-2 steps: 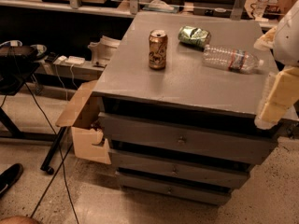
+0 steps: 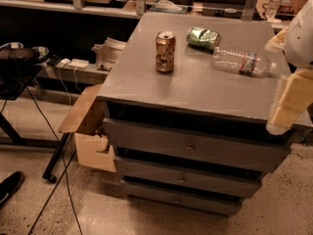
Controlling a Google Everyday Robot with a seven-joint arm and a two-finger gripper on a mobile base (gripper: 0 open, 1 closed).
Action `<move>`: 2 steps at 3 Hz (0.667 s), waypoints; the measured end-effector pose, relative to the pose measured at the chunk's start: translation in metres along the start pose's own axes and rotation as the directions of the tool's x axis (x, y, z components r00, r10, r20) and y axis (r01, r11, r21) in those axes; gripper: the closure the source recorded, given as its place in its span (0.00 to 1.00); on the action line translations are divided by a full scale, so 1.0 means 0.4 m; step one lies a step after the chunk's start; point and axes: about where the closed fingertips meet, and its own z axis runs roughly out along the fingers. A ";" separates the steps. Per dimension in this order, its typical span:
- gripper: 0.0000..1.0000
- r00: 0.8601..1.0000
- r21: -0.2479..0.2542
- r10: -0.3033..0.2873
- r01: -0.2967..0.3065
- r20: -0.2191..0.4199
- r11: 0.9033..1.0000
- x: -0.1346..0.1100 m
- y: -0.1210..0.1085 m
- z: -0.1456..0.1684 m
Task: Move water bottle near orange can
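- Nothing has visibly moved since the earlier frame: bottle, cans and hand sit as before.
- Hand (image 2: 289, 101): at the right edge of the worktop (image 2: 195, 92), below and right of the water bottle (image 2: 241, 61), clear of it; fingers apart.
- Water bottle: on its side, cap rightward, well apart from the upright orange can (image 2: 165, 52).
- Green can (image 2: 203, 37): lying between them, toward the back.
- Progress, as judged: not begun; grasp, carry and placing remain.
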 end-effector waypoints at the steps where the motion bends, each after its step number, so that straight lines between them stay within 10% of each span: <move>1: 0.00 1.000 0.008 -0.015 0.015 -0.010 1.000 0.005 -0.091 0.027; 2: 0.00 0.999 0.016 -0.030 0.031 -0.029 0.999 0.008 -0.249 0.086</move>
